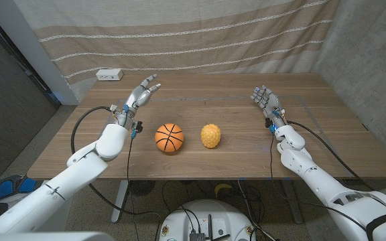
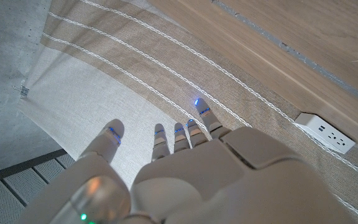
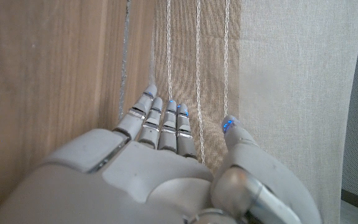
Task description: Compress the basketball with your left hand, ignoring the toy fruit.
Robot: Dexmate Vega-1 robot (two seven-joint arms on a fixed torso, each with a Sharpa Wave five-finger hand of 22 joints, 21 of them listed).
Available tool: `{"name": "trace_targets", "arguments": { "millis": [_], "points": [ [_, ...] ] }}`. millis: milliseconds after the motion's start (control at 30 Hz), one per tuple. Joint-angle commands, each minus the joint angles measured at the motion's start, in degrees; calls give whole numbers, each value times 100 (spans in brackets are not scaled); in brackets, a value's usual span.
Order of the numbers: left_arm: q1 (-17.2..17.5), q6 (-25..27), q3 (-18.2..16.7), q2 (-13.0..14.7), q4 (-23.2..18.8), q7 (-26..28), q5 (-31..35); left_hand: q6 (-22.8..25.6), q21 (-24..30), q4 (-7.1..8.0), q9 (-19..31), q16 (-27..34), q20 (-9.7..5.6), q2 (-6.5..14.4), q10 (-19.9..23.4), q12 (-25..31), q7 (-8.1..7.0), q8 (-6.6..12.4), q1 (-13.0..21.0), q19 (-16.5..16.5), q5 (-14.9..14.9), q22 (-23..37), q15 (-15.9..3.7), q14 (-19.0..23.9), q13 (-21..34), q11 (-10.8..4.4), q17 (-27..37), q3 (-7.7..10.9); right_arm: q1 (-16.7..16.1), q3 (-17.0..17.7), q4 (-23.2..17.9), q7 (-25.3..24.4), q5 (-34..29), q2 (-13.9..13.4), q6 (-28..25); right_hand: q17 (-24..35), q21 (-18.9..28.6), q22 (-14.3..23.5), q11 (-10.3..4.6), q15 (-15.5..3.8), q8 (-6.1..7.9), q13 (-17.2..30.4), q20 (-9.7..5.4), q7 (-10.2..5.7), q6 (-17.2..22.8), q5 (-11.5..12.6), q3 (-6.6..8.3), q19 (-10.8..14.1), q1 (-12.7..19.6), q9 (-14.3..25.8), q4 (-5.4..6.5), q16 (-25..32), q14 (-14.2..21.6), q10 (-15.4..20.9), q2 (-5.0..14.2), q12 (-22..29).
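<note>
Power strip: a white power strip [image 1: 109, 75] sits at the far left corner of the table [image 1: 200, 164], just before the striped curtain [image 1: 179, 33]; it plays no part in the job and lies well away from both toys.

Left hand: the left hand [image 1: 141, 94] is raised over the table's left side, fingers [image 2: 160, 138] spread apart and reaching away toward the curtain, nothing in its grasp. It is beyond the ball and a little to its left, not touching it. I'd say it is held open like that so it can come over the ball and close round it.

Basketball: the small orange basketball [image 1: 169, 138] rests on the bare wood near the table's front edge, left of centre, nearer the left arm than the right. That side suits the hand meant to squeeze it, and nothing stands between the two.

Toy fruit: a yellow, bumpy toy fruit [image 1: 211, 135] lies just to the right of the ball, apart from it with a gap of wood between. My guess is the gap is wide enough for the left hand to take the ball without brushing the fruit.

Right hand: the right hand [image 1: 265, 100] is over the far right side, fingers [image 3: 166, 121] straight and close together, holding nothing, well clear of both toys. It looks parked out of the way.

Progress: squeeze not yet begun, as I judge it.
</note>
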Motion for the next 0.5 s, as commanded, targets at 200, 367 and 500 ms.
{"name": "trace_targets", "arguments": {
  "millis": [200, 367, 500],
  "points": [
    [455, 251, -188, 183, -555, 9, 407, 46, -54, -120, 17, 2, 3, -52, 38, 28, -45, 6, 62, 29, -21, 9, -38, 34, 20, -52, 10, -24, -113, 8, -100, -20, 13, 31, 124, -15, 45, 24, 23, -14, 11, -1, 24, 2, 41, 65, 6, 40, 22, 13, -58, 18, 46, 58, -41, 19],
    [537, 329, -230, 253, -680, -48, 514, 49, -80, -174, 18, -3, 26, -67, 40, 23, -54, 3, 67, 45, -30, 9, -47, 37, 20, -68, 9, -43, -175, 11, -170, -59, 6, 21, 140, -21, 42, 24, 14, -10, 10, -5, 29, 5, 44, 69, 5, 38, 20, 14, -72, 19, 50, 58, -38, 17],
    [651, 476, -282, 348, -855, -58, 690, 39, -93, -216, 18, -9, 51, -87, 33, 16, -61, -3, 70, 74, -37, 9, -51, 35, 21, -86, 9, -60, -250, 21, -232, -81, 5, 14, 191, -26, 42, 24, 15, -18, 9, -8, 29, 3, 49, 72, 4, 45, 18, 14, -82, 17, 47, 61, -36, 16]
  ]
}}
